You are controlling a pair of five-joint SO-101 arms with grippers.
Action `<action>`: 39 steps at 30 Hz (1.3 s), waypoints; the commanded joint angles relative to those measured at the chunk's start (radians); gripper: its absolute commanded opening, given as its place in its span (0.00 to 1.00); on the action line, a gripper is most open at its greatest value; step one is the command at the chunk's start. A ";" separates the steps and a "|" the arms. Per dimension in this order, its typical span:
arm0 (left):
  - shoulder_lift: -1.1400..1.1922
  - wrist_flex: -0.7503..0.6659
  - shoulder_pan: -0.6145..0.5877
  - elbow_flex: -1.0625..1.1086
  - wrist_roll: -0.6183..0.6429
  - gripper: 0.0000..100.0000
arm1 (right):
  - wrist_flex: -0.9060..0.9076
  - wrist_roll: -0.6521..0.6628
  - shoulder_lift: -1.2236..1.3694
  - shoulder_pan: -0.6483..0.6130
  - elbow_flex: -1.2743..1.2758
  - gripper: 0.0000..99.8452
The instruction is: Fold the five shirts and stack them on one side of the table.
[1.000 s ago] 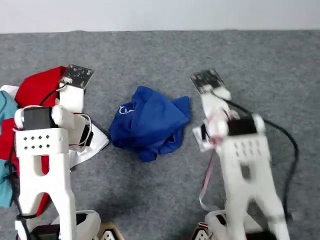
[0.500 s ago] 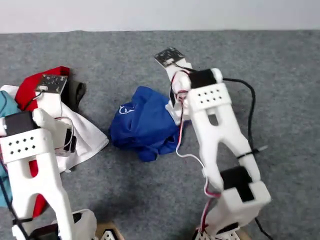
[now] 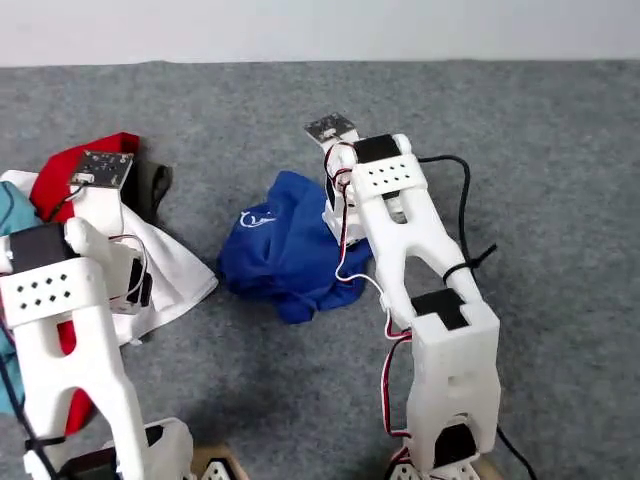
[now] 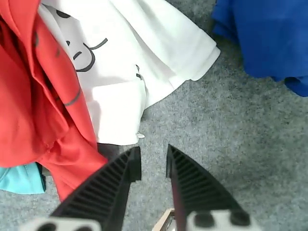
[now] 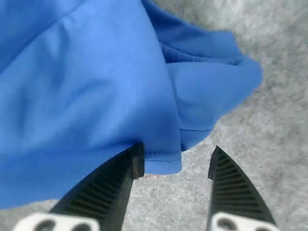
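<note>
Right hand (image 5: 177,153) has swung in over the crumpled blue shirt (image 5: 86,96), open with the hem between its fingers, so a grasp looks next; left hand (image 4: 153,158), barely parted and empty, hangs just short of the white shirt (image 4: 144,57).

A plain grey, felt-like table (image 3: 560,150) lay under a white strip of wall (image 3: 320,30) along the top of the high view. At centre was a royal blue shirt (image 3: 285,255) with a small white outline print. At the left edge were a red shirt (image 3: 70,170), a white shirt (image 3: 175,275) with black line drawing, a teal shirt (image 3: 10,215) and a dark olive-black shirt (image 3: 155,185). The left arm (image 3: 70,310) and right arm (image 3: 420,270) were white with black blocks. The right arm carried red, white and black wires (image 3: 345,215). The left gripper (image 4: 153,163) and right gripper (image 5: 175,163) had black ribbed fingers.
</note>
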 commanded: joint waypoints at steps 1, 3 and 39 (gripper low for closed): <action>-0.025 0.020 -0.002 -0.002 0.006 0.09 | -0.007 -0.017 -0.012 -0.010 -0.051 0.14; -0.025 0.020 -0.002 -0.002 0.006 0.09 | -0.007 -0.015 -0.013 -0.010 -0.052 0.06; -0.025 0.011 0.080 -0.012 0.002 0.09 | 0.205 0.040 -0.142 0.137 -1.138 0.01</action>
